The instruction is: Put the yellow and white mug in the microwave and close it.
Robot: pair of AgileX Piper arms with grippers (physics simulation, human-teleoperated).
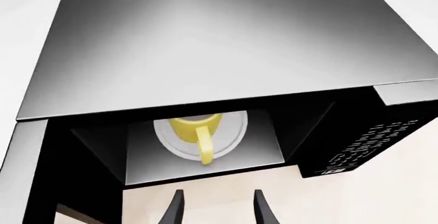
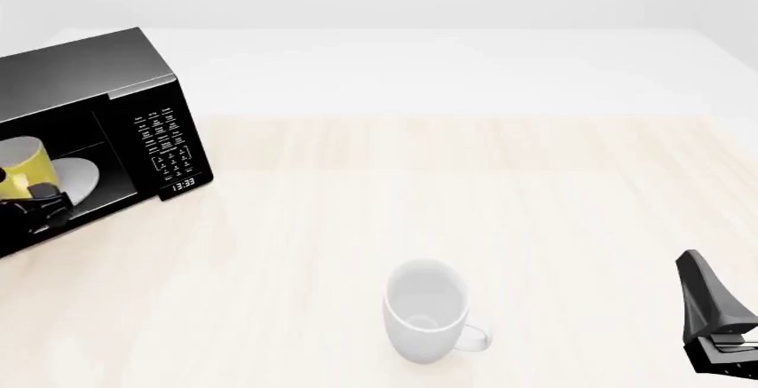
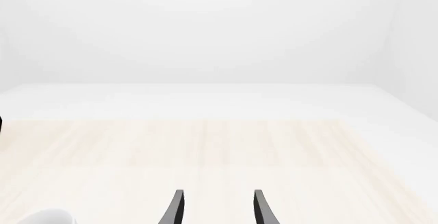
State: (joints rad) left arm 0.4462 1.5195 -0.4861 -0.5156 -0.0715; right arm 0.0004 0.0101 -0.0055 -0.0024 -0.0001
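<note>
The microwave (image 1: 205,55) is standing open at the table's far left, with the yellow and white mug (image 1: 195,129) already sitting upright on its turntable plate (image 1: 233,131), handle pointing out toward me. I am holding my left pincer (image 1: 217,208) empty, fingers parted, just outside; closing the door is what remains.
</note>
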